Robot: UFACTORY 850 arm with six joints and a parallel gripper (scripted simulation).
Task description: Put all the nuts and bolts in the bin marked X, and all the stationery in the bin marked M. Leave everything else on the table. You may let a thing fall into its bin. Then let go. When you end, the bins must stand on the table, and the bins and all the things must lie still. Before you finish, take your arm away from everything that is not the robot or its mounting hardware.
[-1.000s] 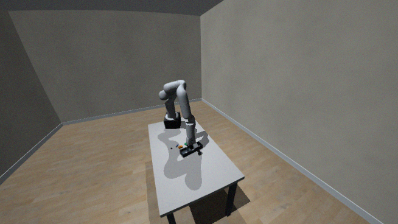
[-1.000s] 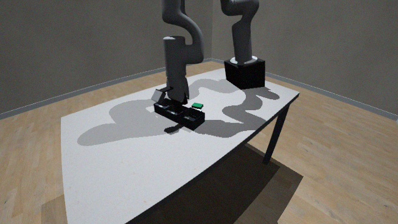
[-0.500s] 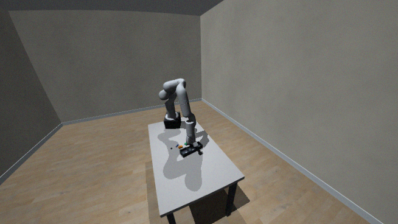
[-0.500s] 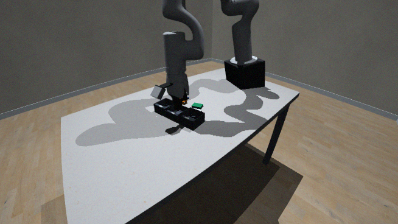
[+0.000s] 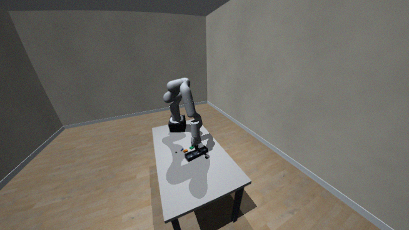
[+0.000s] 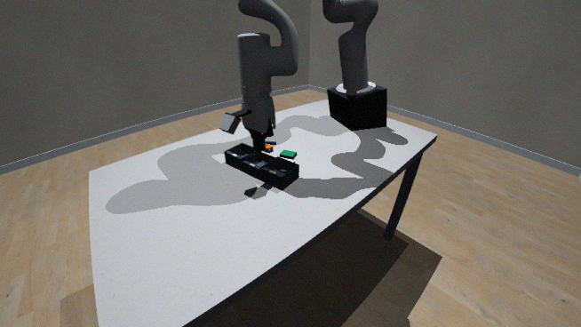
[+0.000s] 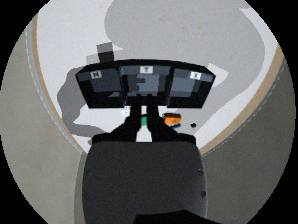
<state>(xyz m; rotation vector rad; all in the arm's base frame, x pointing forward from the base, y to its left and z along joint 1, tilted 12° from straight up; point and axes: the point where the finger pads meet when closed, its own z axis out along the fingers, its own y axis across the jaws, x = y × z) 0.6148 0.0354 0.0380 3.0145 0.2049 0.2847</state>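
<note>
The black three-part tray [image 5: 198,155] [image 6: 262,172] stands on the table. In the wrist view its bin marked M [image 7: 83,89] is left, T [image 7: 146,70] is in the middle and X [image 7: 208,91] is right. My gripper [image 7: 144,101] [image 6: 258,147] points down at the near side of the middle bin. It is partly open, with nothing visible between its fingertips. A small dark piece [image 7: 193,125] [image 5: 176,152], perhaps a nut, and a thin blue item [image 5: 182,149] [image 6: 270,142] lie on the table. Dark shapes inside the bins are too unclear to name.
An orange item [image 5: 185,150] [image 7: 173,119] lies beside the blue one. A green block [image 5: 192,147] [image 6: 288,154] lies behind the tray, on the robot's side. A small whitish item [image 7: 126,111] shows near the left finger. The arm's black base [image 6: 357,108] stands at the table's far end.
</note>
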